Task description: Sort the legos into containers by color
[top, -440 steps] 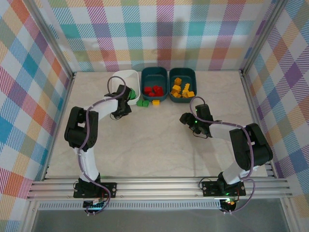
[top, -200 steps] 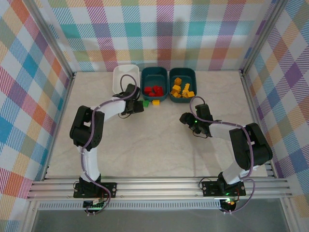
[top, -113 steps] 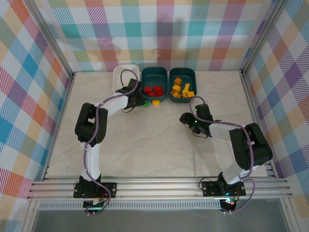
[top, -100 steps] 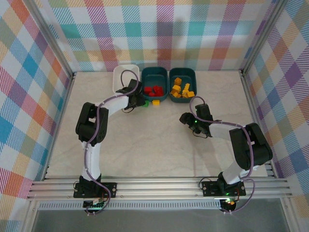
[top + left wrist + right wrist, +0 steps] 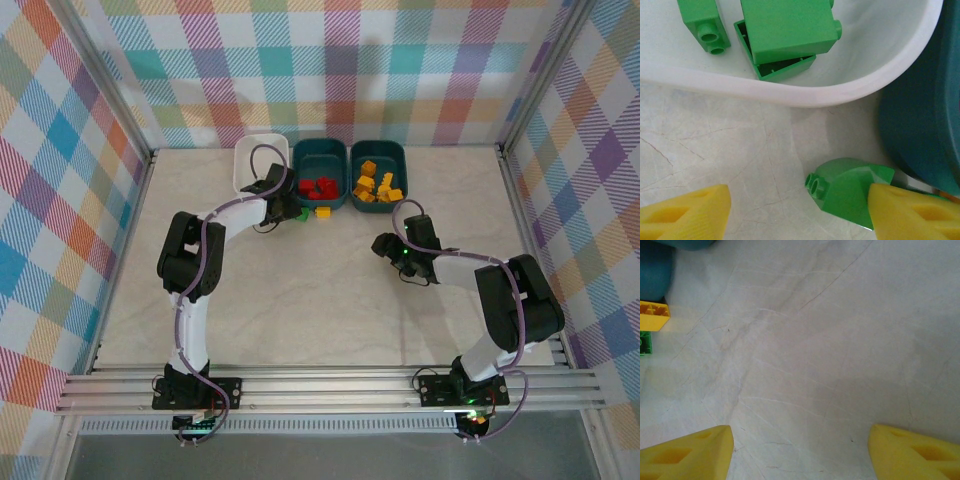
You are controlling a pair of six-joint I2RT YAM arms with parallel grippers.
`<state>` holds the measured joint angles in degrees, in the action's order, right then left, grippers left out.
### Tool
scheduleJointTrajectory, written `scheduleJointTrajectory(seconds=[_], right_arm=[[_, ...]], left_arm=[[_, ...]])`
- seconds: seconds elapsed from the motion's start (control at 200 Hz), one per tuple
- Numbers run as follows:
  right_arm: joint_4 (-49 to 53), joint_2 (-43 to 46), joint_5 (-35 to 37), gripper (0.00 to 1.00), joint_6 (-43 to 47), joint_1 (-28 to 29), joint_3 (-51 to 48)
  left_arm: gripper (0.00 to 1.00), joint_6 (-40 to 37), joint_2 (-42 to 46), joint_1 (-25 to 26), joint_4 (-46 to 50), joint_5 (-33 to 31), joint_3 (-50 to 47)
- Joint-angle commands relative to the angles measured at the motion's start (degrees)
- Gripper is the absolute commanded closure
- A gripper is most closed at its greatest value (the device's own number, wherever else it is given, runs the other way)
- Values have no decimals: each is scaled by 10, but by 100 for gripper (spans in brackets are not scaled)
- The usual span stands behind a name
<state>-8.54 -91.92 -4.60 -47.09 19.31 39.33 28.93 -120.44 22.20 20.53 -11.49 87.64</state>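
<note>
Lettering on the brick studs is too blurred for me to read, so I go by colour. The tabletop (image 5: 320,310) is a pale, cream stone-look sheet with fine grey veins. It is boxed in by walls (image 5: 330,60) of pastel plaid in teal, orange, purple and yellow, with aluminium rails (image 5: 330,385) along the near edge where the arm bases are bolted. At the far side three tubs stand in a row, touching or nearly so. The white tub (image 5: 255,152) is on the left, and my left wrist view shows a large green brick (image 5: 787,30) and a small green brick (image 5: 705,25) in it. The middle teal tub (image 5: 320,155) holds red bricks (image 5: 318,187), and the right teal tub (image 5: 378,150) holds yellow-orange bricks (image 5: 377,187). My left tool (image 5: 800,212) hangs low with its jaws wide, just in front of the white tub's rim. A loose green brick (image 5: 845,187) lies on the tabletop between its fingers, against the right one and well apart from the other. A loose yellow brick (image 5: 322,212) lies just beside it, near the middle tub. My right tool (image 5: 800,450) stands wide over bare tabletop, well apart from the tubs.
</note>
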Motion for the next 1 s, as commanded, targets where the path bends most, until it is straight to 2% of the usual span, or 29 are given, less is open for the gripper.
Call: scheduleJointTrajectory(seconds=[0.0,0.105,0.42,0.55,0.775,0.995], right_arm=[[-14,-5,16,28,20,3,1],[-14,0,17,28,21,3,-1],[-16,4,11,28,19,3,-4],[-17,10,14,27,20,3,-7],[-21,1,7,28,15,3,-5],[-18,-1,15,27,20,3,-3]], left_arm=[[28,-14,5,-4,30,-13,0],[29,-26,10,-7,45,-32,-11],[33,-15,43,-19,36,-36,-87],[37,0,82,-19,23,-62,-144],[37,20,167,-19,3,-86,-240],[33,6,204,-19,33,-76,-224]])
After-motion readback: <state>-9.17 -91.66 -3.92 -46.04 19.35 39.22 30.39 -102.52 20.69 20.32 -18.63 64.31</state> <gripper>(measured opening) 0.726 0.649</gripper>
